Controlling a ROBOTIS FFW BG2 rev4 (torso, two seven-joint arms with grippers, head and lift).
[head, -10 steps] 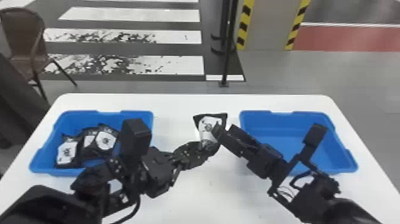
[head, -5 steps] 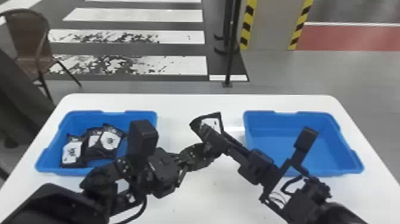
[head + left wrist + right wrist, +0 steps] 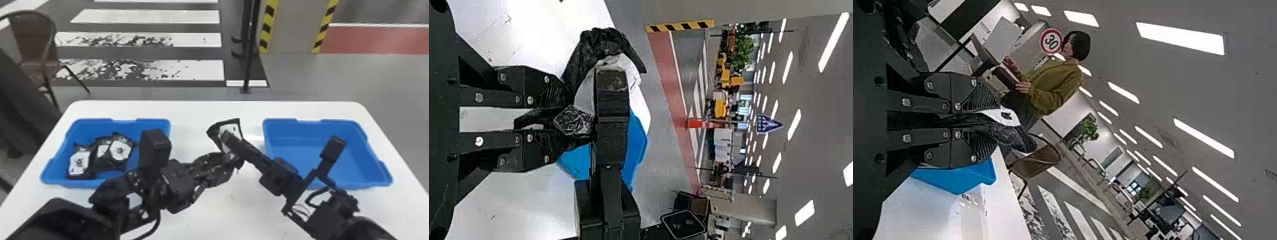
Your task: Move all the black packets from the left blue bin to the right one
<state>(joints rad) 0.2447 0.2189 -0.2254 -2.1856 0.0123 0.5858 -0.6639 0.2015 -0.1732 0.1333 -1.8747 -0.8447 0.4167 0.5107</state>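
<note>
slanting in from the near left with the left arm, passing in front of the near right part of the left blue bin and pointing the left gripper right, over the middle of the white table. angling in from the near right with the right arm, passing in front of the near left corner of the right blue bin and aiming the right gripper far and left. meeting between the two bins, pinching one held packet with both.

in the left wrist view, gripping the near end of the held packet with the left gripper, bringing its two fingers close together on the crumpled black wrap. in the right wrist view, clamping the held packet flat between the fingers of the right gripper, letting an edge of it poke out past the tips.

tilting the held packet up off the table, showing its white label. in the left blue bin, lying bunched toward the left and middle: three black packets.
</note>
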